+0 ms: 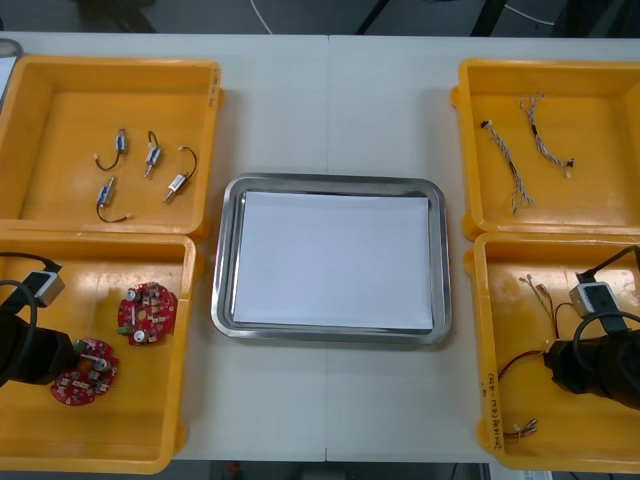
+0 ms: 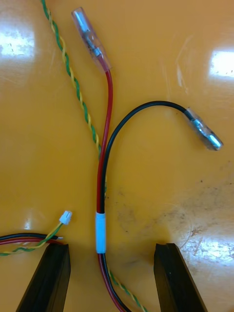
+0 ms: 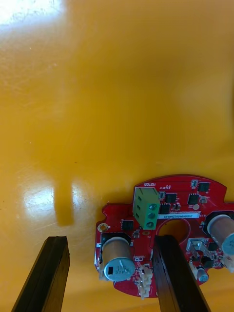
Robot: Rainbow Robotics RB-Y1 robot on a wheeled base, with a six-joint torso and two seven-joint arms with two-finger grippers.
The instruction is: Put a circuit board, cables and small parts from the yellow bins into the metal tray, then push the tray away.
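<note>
Circuit board point(image 3: 185, 209) lies partly between the wide-apart jaws of the left gripper point(image 3: 111, 240); the right gripper point(image 2: 111, 246), jaws also apart, straddles a red and black cable point(image 2: 101, 195).

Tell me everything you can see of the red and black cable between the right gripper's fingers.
The red and black cable is two thin insulated wires bound by a white sleeve. Beyond it they part, each ending in a metal terminal under clear tubing. It lies flat on the yellow bin's floor, crossing a twisted green and yellow cable, between the right gripper's open fingers, touching neither.
</note>
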